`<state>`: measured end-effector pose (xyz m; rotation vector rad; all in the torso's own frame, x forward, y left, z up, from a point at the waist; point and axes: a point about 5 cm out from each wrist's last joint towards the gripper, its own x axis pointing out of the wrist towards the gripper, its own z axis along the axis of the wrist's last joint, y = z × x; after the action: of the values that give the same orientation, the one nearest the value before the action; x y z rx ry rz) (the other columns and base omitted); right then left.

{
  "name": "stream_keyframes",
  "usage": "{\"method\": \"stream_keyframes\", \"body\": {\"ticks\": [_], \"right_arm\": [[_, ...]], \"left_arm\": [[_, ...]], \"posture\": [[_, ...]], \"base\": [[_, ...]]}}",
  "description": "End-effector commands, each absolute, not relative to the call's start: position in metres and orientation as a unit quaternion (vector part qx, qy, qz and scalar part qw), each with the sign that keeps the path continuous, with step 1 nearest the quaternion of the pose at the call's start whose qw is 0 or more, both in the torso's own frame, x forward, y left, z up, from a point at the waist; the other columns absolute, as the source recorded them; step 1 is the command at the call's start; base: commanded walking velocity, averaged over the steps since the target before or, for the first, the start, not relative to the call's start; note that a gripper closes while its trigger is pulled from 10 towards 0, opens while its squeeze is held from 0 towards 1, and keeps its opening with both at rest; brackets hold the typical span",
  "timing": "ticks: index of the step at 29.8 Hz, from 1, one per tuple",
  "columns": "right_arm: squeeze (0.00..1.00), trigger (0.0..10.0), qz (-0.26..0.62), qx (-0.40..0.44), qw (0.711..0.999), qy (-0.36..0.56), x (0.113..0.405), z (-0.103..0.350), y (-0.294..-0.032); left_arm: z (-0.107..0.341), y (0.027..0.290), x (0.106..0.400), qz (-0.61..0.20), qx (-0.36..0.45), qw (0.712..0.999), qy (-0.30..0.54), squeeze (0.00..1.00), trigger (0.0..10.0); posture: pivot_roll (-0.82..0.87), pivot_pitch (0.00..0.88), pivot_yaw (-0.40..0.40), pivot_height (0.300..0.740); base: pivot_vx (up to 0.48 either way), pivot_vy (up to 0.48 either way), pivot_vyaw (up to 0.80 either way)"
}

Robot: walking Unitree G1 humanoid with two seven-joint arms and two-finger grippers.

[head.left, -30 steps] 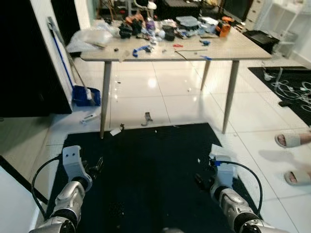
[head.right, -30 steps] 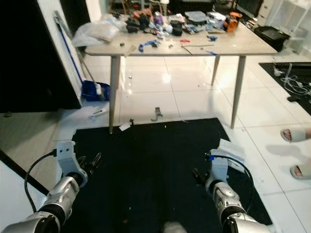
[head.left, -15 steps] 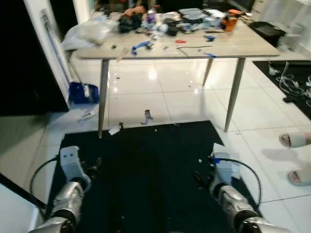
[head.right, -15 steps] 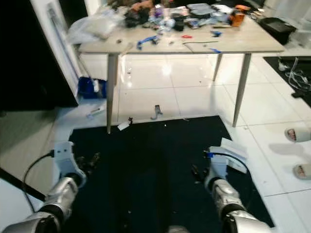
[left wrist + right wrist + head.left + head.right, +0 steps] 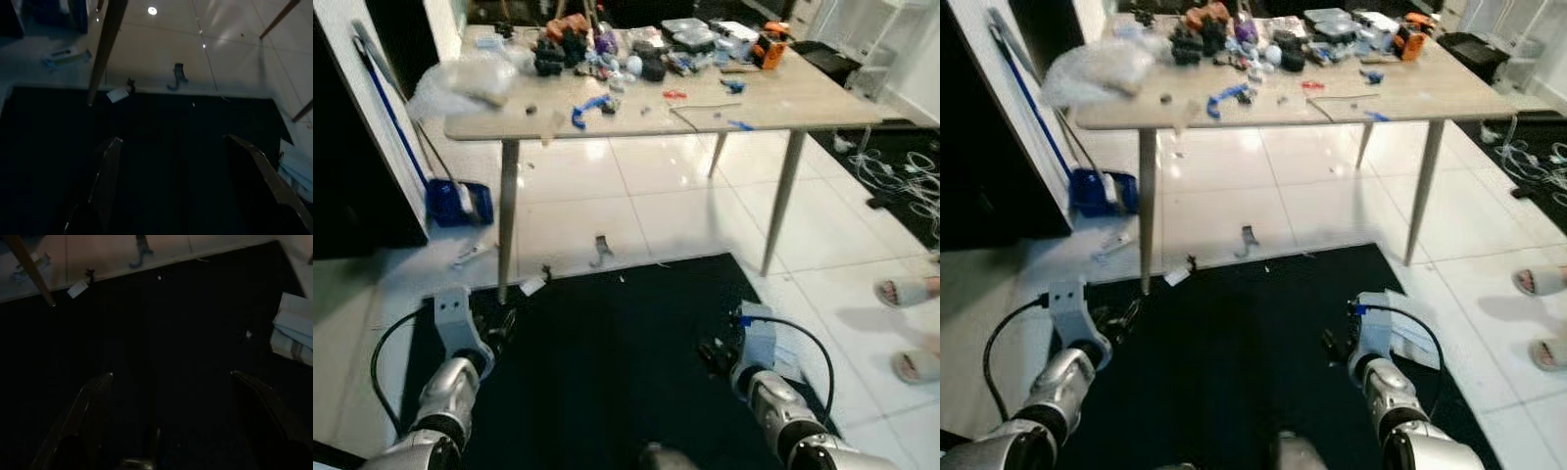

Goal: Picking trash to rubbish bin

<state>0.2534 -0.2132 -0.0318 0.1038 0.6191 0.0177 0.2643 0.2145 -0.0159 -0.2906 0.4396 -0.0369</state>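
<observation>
Small trash lies on the floor ahead: a white paper scrap (image 5: 530,286) by the table leg, a grey bent piece (image 5: 600,250) on the tiles, and a white and blue packet (image 5: 470,257) to the left. Folded white paper (image 5: 773,338) rests on the black rug's right edge. My left gripper (image 5: 504,323) and right gripper (image 5: 710,354) hang low over the black rug (image 5: 607,372), both open with nothing between the fingers. The left wrist view has the scrap (image 5: 116,94) and grey piece (image 5: 177,78) beyond the fingers (image 5: 105,181).
A wooden table (image 5: 783,98) cluttered with tools stands ahead, its legs at the rug's far corners. A blue dustpan (image 5: 460,201) and a broom (image 5: 391,108) lean at the left wall. A person's slippered feet (image 5: 906,289) stand at the right. Cables (image 5: 911,181) lie beyond them.
The whole picture has shifted, so the camera has moved; the table top now shows more fully. Both arms stay low over the rug and both grippers stay open.
</observation>
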Motion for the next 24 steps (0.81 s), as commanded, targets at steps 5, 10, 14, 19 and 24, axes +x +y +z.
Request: {"method": "stream_keyframes", "body": {"ticks": [5,10,14,19,24], "right_arm": [[0.0,10.0,0.009,0.047,0.952,0.303,0.255,-0.03,-0.216],[0.0,10.0,0.006,0.05,0.953,0.297,0.255,-0.029,-0.216],[0.0,10.0,0.005,0.043,0.956,0.29,0.256,-0.028,-0.216],[0.0,10.0,0.013,0.031,0.962,0.271,0.258,-0.025,-0.216],[0.0,10.0,0.09,0.063,0.984,0.139,0.295,0.021,-0.216]], "left_arm": [[-0.02,0.213,0.26,-0.023,-0.141,0.963,0.228,0.0,10.0],[-0.02,0.213,0.26,-0.025,-0.136,0.964,0.226,0.0,10.0],[-0.018,0.213,0.261,-0.026,-0.121,0.969,0.215,0.0,10.0],[-0.014,0.214,0.263,-0.026,-0.113,0.975,0.19,0.0,10.0],[0.038,0.244,0.289,-0.064,-0.095,0.992,0.056,0.0,10.0]], "posture": [[0.0,0.0,-0.018,0.74],[0.0,0.0,-0.018,0.74],[-0.01,0.0,-0.023,0.74],[-0.01,0.0,-0.026,0.74],[-0.01,0.0,-0.03,0.74]], "base": [[0.379,0.0,-0.74],[0.392,0.0,-0.43],[0.395,0.0,0.0],[0.399,0.0,0.0],[0.41,0.0,0.0]]}}
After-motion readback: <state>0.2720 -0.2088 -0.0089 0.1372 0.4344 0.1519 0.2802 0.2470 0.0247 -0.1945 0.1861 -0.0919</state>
